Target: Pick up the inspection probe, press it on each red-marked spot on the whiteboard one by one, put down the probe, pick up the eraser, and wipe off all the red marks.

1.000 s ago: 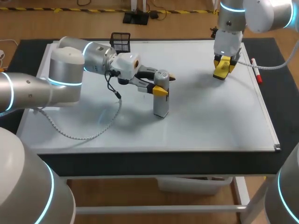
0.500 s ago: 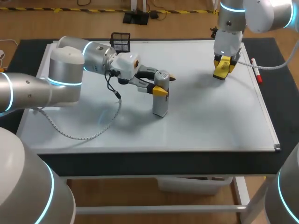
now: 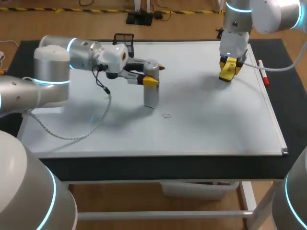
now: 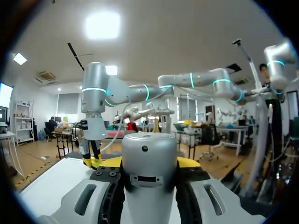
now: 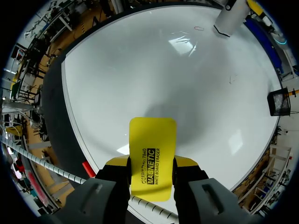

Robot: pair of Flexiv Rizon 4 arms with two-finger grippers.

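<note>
A silver inspection probe [image 3: 151, 96] is held upright above the middle of the whiteboard [image 3: 216, 120]. The left gripper [image 3: 154, 74] is clamped on its upper body, and a small red mark [image 3: 166, 115] lies near its base. The probe looks like rigid, smooth metal, probably weighty and slippery, so a firm, high hold suits it. The right gripper [image 3: 229, 66], well apart, is closed on a yellow eraser [image 3: 226, 74], likely light and stiff.

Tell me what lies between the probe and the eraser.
Only bare whiteboard between probe and eraser, by the head view; the red mark lies off that line, nearer the front edge.
</note>
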